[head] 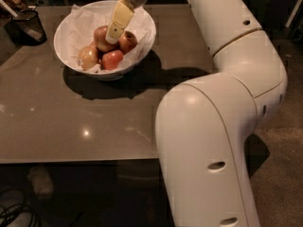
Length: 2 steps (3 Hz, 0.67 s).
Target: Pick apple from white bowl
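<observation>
Bowl on the bench, rear left; cup to its left. Gripper inside the bowl, over the apple.

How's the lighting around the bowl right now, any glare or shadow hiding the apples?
Camera view: the bowl is brightly lit and its paper lining looks pale. The apple shows plainly, with the gripper over it covering part of it. Camera view: a dark shadow lies on the table in front of the bowl, and one small glare spot sits well clear of it.
</observation>
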Tool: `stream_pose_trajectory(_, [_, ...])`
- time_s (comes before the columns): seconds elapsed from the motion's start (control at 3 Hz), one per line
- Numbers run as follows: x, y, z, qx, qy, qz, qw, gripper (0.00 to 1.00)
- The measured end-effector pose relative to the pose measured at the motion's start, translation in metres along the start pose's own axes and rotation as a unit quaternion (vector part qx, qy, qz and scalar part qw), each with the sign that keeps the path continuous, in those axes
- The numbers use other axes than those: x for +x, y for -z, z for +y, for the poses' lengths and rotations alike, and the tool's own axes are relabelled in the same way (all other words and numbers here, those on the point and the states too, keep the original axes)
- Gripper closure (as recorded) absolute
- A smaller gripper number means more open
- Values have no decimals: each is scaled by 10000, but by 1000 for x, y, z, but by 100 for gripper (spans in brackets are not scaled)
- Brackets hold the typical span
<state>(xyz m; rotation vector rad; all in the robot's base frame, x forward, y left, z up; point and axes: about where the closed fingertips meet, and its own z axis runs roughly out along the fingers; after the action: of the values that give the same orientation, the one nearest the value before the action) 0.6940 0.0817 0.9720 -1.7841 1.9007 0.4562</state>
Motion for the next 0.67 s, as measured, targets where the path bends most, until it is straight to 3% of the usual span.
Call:
stream_pose_trajectory(0.33, [-4,-6,-1,-91,-29,-77,9999,2])
stream_pose_trajectory(0.67, [-5,-13,-4,-166,-63,-125,9998,10])
